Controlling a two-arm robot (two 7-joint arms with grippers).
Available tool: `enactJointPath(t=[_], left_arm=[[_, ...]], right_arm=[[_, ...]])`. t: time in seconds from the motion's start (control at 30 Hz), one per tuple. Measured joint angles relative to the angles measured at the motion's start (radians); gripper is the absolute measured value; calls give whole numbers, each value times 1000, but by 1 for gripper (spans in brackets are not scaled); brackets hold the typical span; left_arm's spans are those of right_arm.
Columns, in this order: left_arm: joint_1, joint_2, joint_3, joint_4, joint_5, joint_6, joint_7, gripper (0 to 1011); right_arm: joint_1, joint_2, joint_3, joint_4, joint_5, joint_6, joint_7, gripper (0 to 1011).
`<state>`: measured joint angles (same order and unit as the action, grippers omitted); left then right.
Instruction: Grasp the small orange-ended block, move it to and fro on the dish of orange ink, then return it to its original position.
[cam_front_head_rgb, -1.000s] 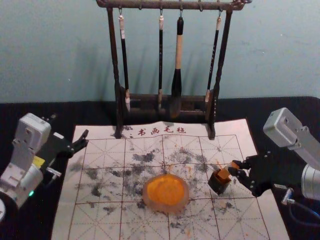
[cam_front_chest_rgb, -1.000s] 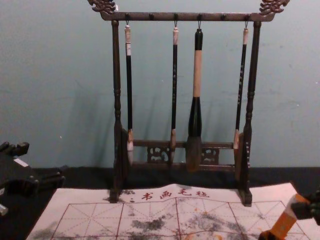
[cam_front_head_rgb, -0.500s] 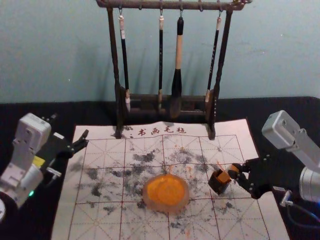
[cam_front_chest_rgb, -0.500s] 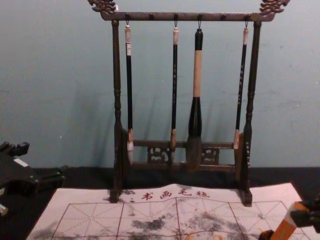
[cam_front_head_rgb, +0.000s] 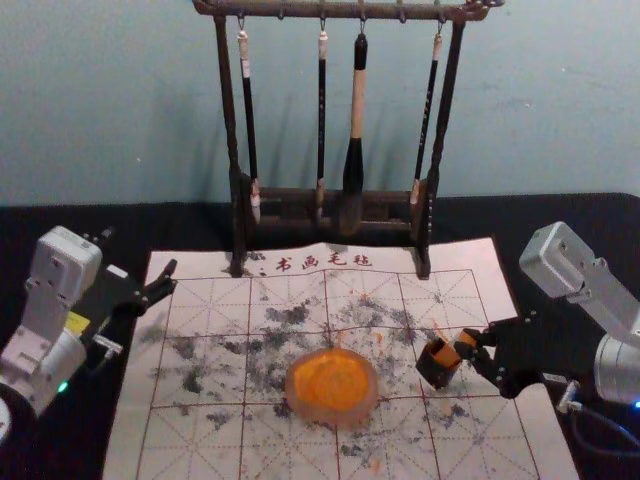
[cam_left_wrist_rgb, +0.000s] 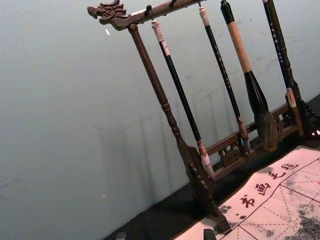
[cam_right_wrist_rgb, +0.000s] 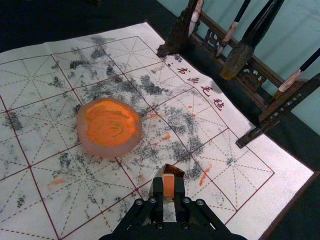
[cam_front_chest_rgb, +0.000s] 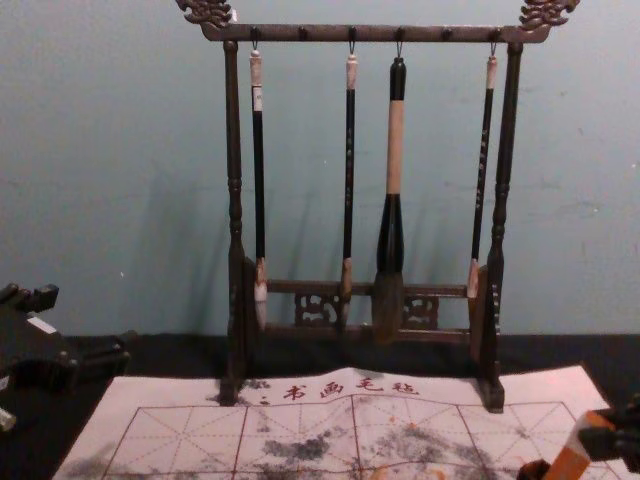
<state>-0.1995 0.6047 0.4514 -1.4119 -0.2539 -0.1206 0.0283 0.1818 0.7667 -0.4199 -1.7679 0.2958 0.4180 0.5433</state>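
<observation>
Lowered slightly, my right hand (cam_right_wrist_rgb: 168, 188) clamps the block (cam_front_chest_rgb: 571, 458) at the cup (cam_front_head_rgb: 434, 373): likely returning; next, seat and release. Left hand (cam_left_wrist_rgb: 165, 235), parked left, fingers apart.

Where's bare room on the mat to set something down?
Ink-stained but free: the mat between its left edge and the dish, and between dish and brush rack. Crowded: right of the dish, where the right hand grips the block by its holder.
</observation>
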Motion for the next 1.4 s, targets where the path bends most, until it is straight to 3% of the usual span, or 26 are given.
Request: enactJointPath(t=[0.83,1.4], left_arm=[[0,0,0,0,0,0,0,1001],[0,0,0,0,0,0,0,1001]], right_arm=[[49,-42,-44,80,-33,5,12,91],[67,-54,-72,98,-52,6,29,91]])
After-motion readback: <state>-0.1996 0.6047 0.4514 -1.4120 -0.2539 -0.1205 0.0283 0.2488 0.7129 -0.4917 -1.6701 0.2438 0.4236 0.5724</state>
